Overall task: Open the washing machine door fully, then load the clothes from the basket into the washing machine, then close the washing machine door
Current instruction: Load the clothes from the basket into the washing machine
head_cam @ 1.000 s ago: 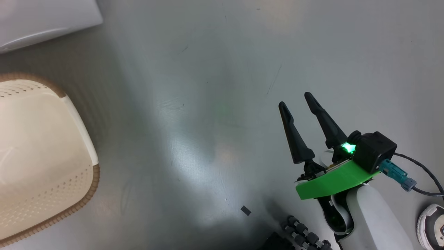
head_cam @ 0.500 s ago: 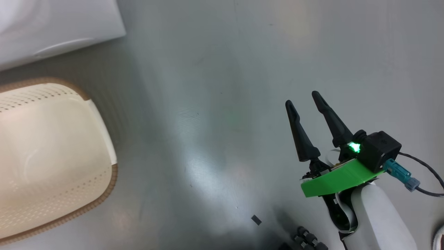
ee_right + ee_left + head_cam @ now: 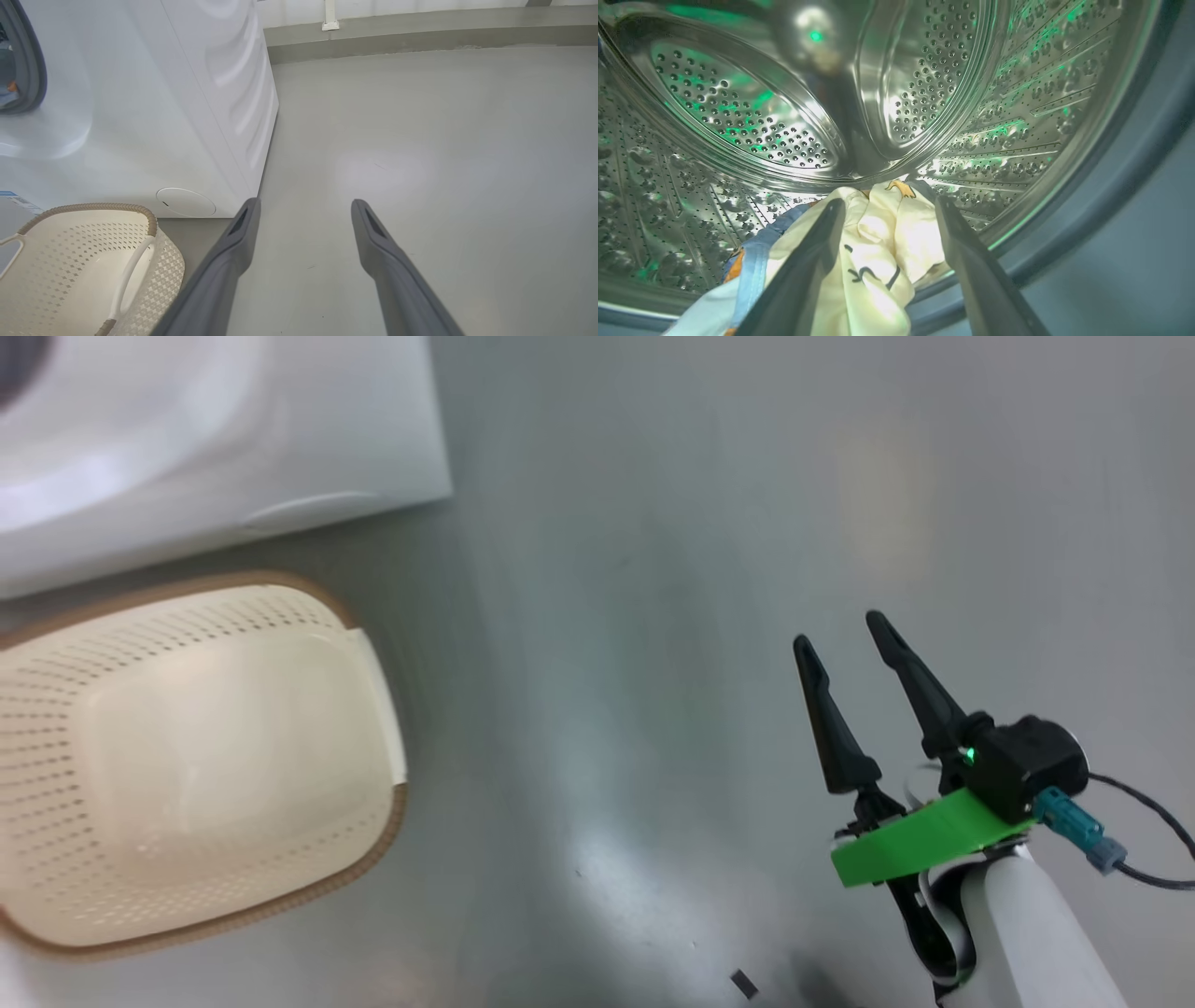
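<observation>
Inside the perforated steel drum (image 3: 738, 116) of the washing machine (image 3: 233, 448), my left gripper (image 3: 889, 201) is open. The clothes lie between and below its fingers: a cream fabric with black markings (image 3: 878, 247) and a light blue fabric (image 3: 754, 266) to its left. The grey-blue gasket (image 3: 1125, 154) rings the drum. The cream basket (image 3: 215, 625) with a brown rim stands on the floor in front of the machine, and nothing is in it. My right gripper (image 3: 838, 629) hangs open over the bare floor, well right of the basket. The door is out of view.
The grey floor (image 3: 420, 140) stretches right of the machine to a wall base (image 3: 420, 32) at the back. A small dark scrap (image 3: 743, 983) lies on the floor near my right arm. A round service flap (image 3: 186, 201) sits low on the machine's front.
The head camera has turned, so the basket and the machine now sit further into the picture. My right gripper stays open and holds about the same pose.
</observation>
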`<state>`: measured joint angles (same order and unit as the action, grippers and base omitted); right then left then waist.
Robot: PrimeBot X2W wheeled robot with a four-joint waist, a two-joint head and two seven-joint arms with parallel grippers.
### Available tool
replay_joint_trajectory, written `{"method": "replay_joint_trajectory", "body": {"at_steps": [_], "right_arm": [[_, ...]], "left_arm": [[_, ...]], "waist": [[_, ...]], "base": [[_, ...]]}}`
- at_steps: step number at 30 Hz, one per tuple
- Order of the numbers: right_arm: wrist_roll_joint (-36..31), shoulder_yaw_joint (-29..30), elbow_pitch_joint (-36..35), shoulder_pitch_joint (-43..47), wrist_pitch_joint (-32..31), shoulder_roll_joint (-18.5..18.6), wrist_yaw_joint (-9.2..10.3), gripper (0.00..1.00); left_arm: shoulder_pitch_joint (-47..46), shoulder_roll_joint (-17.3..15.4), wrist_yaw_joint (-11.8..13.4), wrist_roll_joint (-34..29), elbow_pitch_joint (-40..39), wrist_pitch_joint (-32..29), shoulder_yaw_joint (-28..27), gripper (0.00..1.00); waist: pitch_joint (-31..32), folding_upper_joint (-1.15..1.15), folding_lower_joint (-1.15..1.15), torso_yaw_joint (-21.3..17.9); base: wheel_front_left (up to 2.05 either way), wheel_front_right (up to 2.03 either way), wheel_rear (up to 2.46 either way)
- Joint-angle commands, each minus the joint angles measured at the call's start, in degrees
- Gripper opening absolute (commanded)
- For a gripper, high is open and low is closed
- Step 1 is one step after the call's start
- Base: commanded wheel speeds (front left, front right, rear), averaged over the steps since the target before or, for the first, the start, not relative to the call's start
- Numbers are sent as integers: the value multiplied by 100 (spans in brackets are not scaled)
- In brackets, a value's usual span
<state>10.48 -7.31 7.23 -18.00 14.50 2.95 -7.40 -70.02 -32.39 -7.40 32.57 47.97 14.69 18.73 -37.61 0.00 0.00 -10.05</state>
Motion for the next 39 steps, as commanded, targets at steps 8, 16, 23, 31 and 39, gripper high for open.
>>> {"method": "replay_joint_trajectory", "body": {"at_steps": [8,16,23,31,39], "right_arm": [[-218,-10,-152,456,-13,-7,-9,100],[-319,41,-254,683,-135,-7,-9,100],[-348,5,-303,702,-224,-7,-9,100],[-359,71,-364,766,-262,1,-9,100],[-367,78,-408,791,-294,0,-9,100]], "left_arm": [[1618,-103,238,-131,-1387,30,-615,100],[3705,402,578,-507,-3417,30,-1254,100],[5011,1220,705,-839,-4644,30,-2037,100],[5580,1953,420,-1394,-5009,30,-2327,100],[5693,2438,178,-1822,-4922,30,-2369,100]], "waist": [[552,0,0,620],[713,0,0,899],[853,0,0,973],[916,0,0,1032],[950,0,0,1031]], "base": [[0,0,0],[0,0,0],[0,0,0],[0,0,0],[0,0,0]]}}
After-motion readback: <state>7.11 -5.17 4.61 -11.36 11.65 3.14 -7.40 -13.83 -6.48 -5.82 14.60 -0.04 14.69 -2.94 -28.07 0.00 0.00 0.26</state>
